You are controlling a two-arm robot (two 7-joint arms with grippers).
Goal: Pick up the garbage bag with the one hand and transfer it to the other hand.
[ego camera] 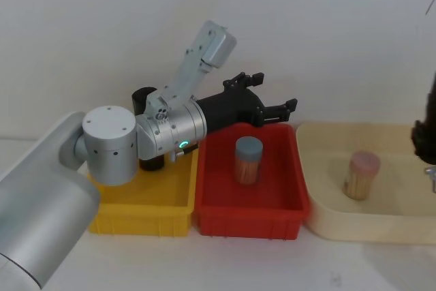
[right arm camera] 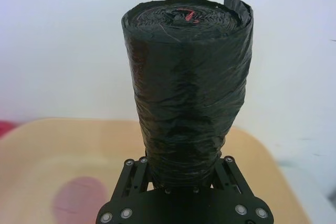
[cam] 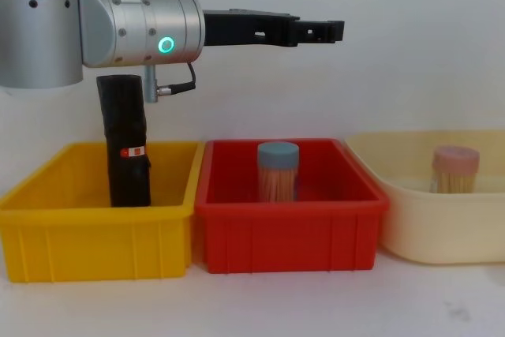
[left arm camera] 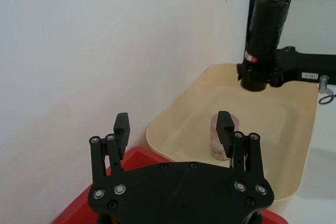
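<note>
Second black roll [cam: 126,140] stood in yellow bin [cam: 47,230], below left wrist. Left gripper's fingers spread wide, empty, above red bin [ego camera: 225,212]. Right gripper [left arm camera: 257,69] clamped garbage bag [right arm camera: 186,87] upright above cream tray [left arm camera: 294,150].

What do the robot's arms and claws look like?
The left arm is a fat silver tube with a glowing green ring and a thin dark cable. Its left claw is black, with slim fingers and small round screws. The right claw is black too.
</note>
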